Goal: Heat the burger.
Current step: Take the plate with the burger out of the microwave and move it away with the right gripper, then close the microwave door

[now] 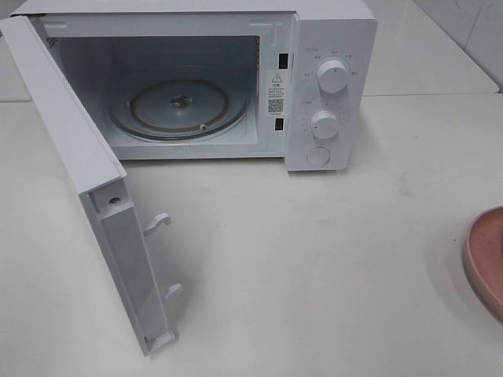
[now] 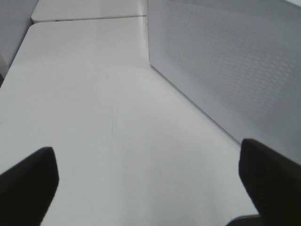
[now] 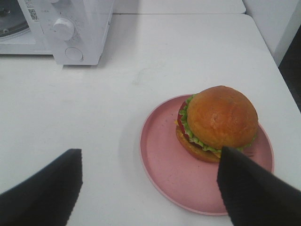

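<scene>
The burger [image 3: 218, 117], with a tan-brown bun, a green lettuce edge and dark layers, sits on a pink round plate [image 3: 164, 160] in the right wrist view. My right gripper [image 3: 150, 155] hovers open just short of it, one black finger [image 3: 254, 193] overlapping the plate's near rim beside the burger and the other finger [image 3: 42, 193] over bare table. In the high view only the plate's edge [image 1: 486, 255] shows at the far right, and the burger and both arms are out of frame. My left gripper [image 2: 146, 160] is open over bare table, nothing between its fingers.
The white microwave [image 1: 330, 47] stands at the back with its door [image 1: 71, 149] swung wide open toward the left front. Its glass turntable [image 1: 181, 106] is bare. The door's perforated outer face [image 2: 225, 61] is close beside my left gripper. White table [image 1: 314, 267] lies between microwave and plate.
</scene>
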Robot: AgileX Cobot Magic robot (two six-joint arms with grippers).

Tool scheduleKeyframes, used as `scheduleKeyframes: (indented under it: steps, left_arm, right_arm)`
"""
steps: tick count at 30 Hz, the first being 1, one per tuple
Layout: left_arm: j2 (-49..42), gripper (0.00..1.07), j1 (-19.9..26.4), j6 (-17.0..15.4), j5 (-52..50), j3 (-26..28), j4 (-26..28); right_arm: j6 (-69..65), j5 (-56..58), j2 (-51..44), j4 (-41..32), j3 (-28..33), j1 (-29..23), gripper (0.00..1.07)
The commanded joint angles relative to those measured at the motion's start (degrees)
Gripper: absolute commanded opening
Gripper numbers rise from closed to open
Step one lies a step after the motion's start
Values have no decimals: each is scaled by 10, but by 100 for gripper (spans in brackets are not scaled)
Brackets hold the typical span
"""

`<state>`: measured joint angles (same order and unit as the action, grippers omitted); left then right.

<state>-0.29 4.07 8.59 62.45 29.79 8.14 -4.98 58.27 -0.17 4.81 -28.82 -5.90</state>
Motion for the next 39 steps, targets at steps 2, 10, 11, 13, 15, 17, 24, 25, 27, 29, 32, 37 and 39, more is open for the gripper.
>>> scheduleKeyframes:
  steps: [2, 10, 11, 13, 15, 17, 24, 25, 27, 29, 32, 37, 39]
  left_arm:
    - [-11, 98, -1, -4, -10, -1, -1]
    - [-10, 98, -1, -4, -10, -1, -1]
    - [-10, 98, -1, -4, -10, -1, -1]
    - [-10, 98, -1, -4, -10, -1, -1]
    - [-10, 98, -1, -4, -10, -1, -1]
    - [-10, 98, -1, -4, -10, -1, -1]
    - [-10, 98, -1, -4, -10, -1, -1]
    - [-10, 98, -1, -4, -10, -1, -1]
    - [-10, 98, -1, -4, -10, -1, -1]
    - [-10, 98, -1, -4, -10, -1, -1]
    - [-10, 98, -1, -4, -10, -1, -1]
    - [-10, 98, -1, -4, -10, -1, -1]
    - [-10, 98, -1, -4, -10, -1, -1]
  right_arm:
    - [13, -11, -16, -8, 3, 9, 76]
    - [13, -11, -16, -8, 3, 9, 76]
    - [13, -11, -16, -8, 3, 9, 76]
    - [13, -11, -16, -8, 3, 9, 76]
    - [13, -11, -16, -8, 3, 9, 76]
    - [13, -11, -16, -8, 3, 9, 76]
    - [13, -11, -16, -8, 3, 9, 76]
    - [13, -11, -16, -8, 3, 9, 76]
    - [13, -11, -16, -8, 3, 9, 76]
    - [13, -11, -16, -8, 3, 9, 76]
    - [13, -11, -16, -8, 3, 9, 76]
    - [13, -11, -16, -8, 3, 9, 76]
    - [13, -11, -16, -8, 3, 9, 76]
